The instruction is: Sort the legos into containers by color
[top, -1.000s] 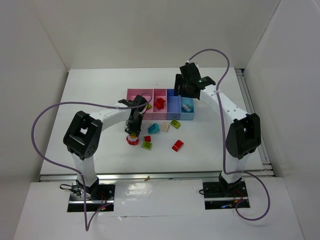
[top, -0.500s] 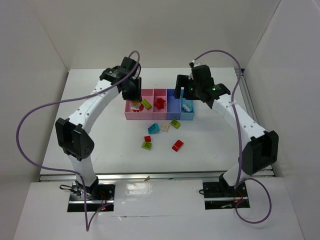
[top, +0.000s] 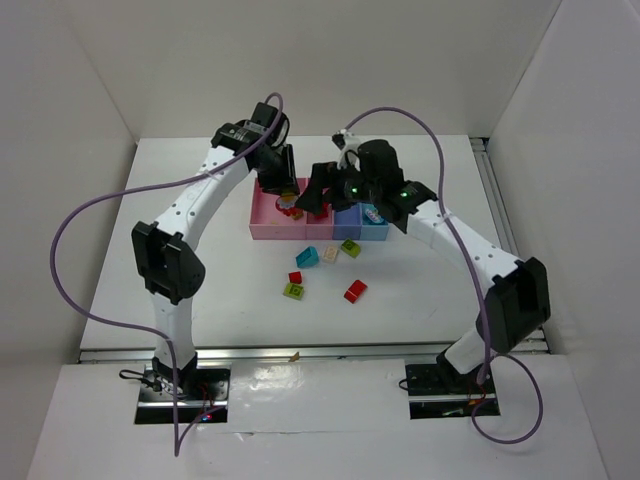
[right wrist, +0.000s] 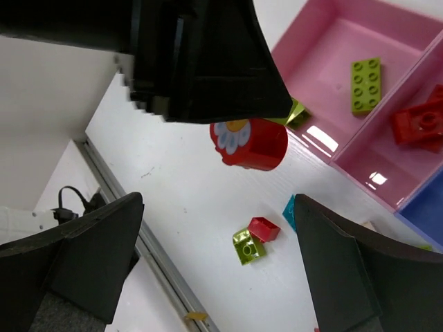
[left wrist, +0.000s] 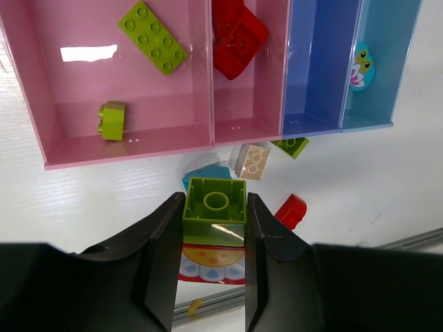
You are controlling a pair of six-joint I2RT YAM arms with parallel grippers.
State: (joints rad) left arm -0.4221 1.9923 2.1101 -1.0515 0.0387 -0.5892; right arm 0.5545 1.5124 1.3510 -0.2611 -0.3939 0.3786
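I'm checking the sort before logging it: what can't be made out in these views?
Top view: what lies in the narrow pink bin, covered by the right gripper.
Left wrist view: most of the cyan brick, behind the held lime brick; most of the round red-white piece, under that brick.
Right wrist view: most of the blue bin, cut off by the right edge.

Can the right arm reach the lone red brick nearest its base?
Probably yes: the right gripper is open and empty, and the red brick lies alone on the table, nothing covering it.
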